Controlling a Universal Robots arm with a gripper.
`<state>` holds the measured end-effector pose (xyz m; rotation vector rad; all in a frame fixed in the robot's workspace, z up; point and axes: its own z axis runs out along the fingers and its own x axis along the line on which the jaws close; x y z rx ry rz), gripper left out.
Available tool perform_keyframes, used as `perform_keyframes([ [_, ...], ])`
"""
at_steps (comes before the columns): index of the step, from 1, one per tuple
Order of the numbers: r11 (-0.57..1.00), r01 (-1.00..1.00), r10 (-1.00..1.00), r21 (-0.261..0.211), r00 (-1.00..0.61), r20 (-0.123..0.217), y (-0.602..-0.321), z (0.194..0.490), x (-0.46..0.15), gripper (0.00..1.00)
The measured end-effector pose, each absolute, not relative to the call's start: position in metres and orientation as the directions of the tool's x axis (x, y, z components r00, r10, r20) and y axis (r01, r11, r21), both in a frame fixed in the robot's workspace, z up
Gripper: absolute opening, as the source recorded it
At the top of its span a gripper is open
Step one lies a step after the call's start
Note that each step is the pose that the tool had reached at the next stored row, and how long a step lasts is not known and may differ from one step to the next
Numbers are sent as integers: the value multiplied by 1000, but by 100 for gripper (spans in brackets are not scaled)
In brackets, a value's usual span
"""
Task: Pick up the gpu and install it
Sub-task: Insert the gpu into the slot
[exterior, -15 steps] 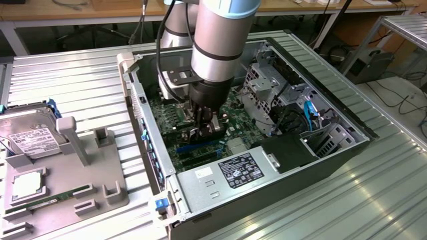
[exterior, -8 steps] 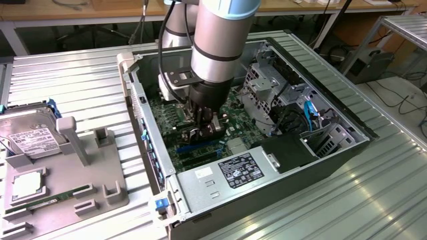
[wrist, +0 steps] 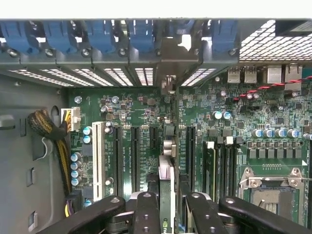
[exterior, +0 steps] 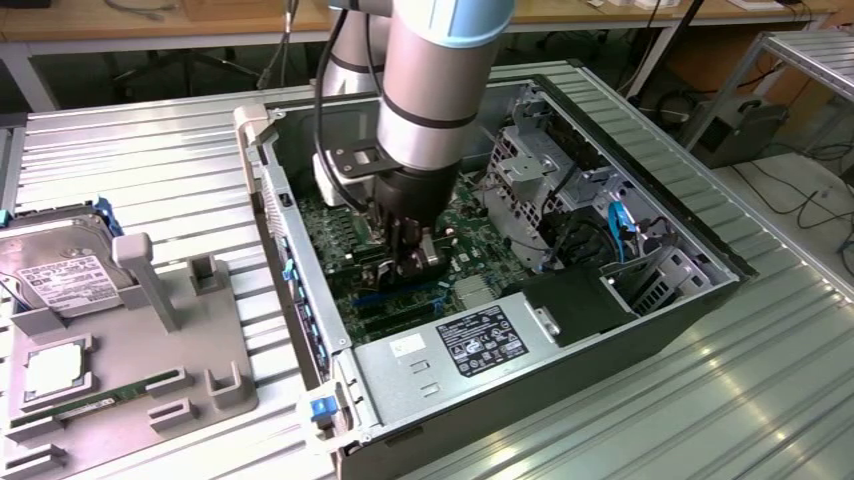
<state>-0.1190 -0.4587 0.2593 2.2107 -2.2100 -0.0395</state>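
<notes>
One hand (exterior: 408, 262) lowered inside open computer case (exterior: 667, 300), fingers (wrist: 146, 214) part-closed on thin edge of gpu (wrist: 165, 195), held upright between them. Card seen edge-on from wrist view, silver bracket end (wrist: 168, 68) reaching toward rear slot covers with blue clips (wrist: 102, 36). Directly under hand: green motherboard (wrist: 141, 107) with long black expansion slots (wrist: 118, 156) either side of card. Whether card sits in a slot or just above, cannot tell. Beyond hand toward the exterior view's right: drive cage (exterior: 534, 160) and black cables. Well apart from hand, toward the exterior view's left: grey parts tray (exterior: 200, 370) on metal desk (exterior: 747, 400), carrying hard drive (exterior: 60, 275) and green memory stick (exterior: 100, 400).
</notes>
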Motion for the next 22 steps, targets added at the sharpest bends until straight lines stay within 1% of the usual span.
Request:
perform_keyframes([
  [5,0,-1000,-1000,28,0,-8,-454,259,-119,26],
  [22,0,-1000,-1000,28,0,-10,-454,250,-120,26],
])
